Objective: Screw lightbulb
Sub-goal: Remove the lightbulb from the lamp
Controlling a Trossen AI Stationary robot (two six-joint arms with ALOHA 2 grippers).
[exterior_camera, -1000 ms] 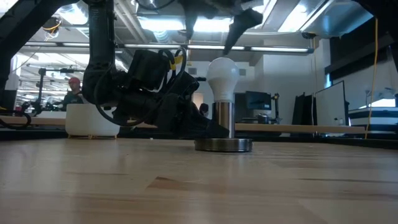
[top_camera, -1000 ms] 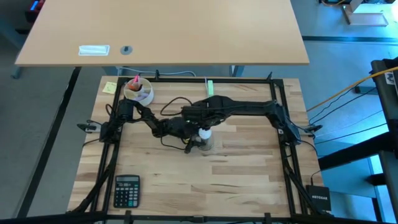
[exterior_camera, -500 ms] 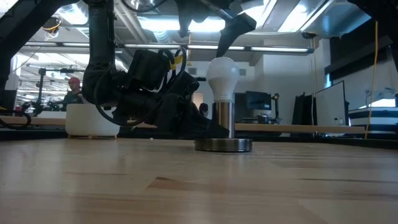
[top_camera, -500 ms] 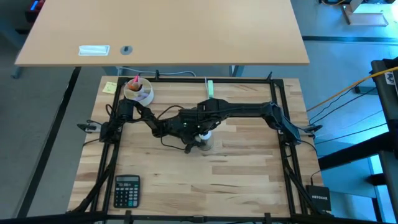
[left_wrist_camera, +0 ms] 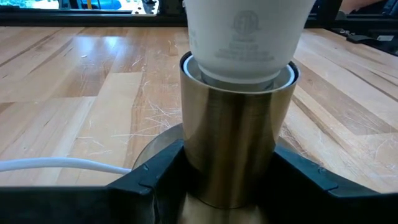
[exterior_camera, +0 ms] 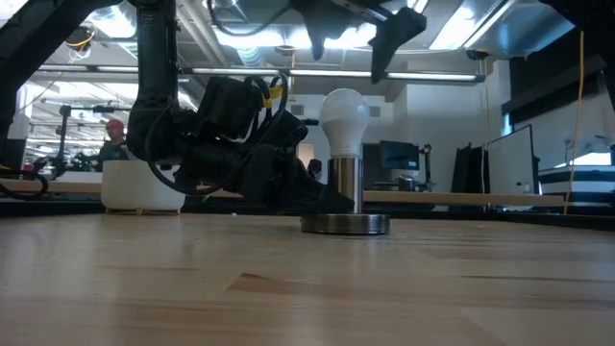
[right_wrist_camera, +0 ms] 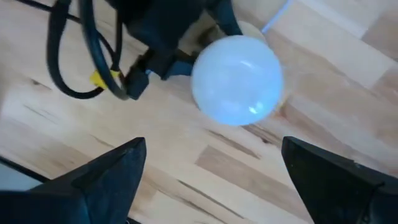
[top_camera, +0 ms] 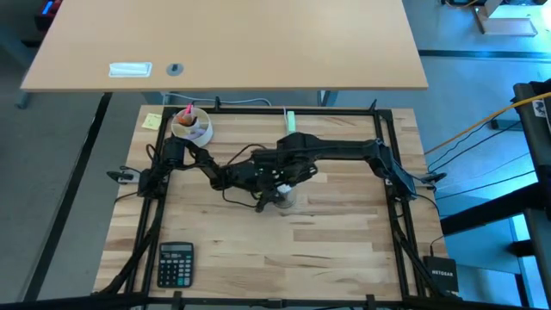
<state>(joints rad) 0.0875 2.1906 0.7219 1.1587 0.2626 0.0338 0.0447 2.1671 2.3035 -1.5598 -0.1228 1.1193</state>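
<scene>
Lightbulb [exterior_camera: 344, 120] seated upright in brass socket [left_wrist_camera: 236, 134], table centre. Left gripper [left_wrist_camera: 227, 177] clamps socket from 9 o'clock. Right gripper [right_wrist_camera: 214, 171] spread wide above bulb, not touching. Risk: off-centre descent tilts bulb, cross-threads it.

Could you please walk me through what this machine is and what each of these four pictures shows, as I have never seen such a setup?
It is a robot with two dark jointed arms working at a wooden table. One picture looks straight down from above, one looks level across the tabletop, and two come from cameras on the arms' wrists.

The left hand is closed around the brass-coloured socket, steadying it. A white lightbulb sits upright in that socket. The right hand hangs open above the lightbulb, touching nothing.

Also on the table: a calculator near the front left corner, a white bowl at the back left, and a pale green plug block at the back edge.
</scene>
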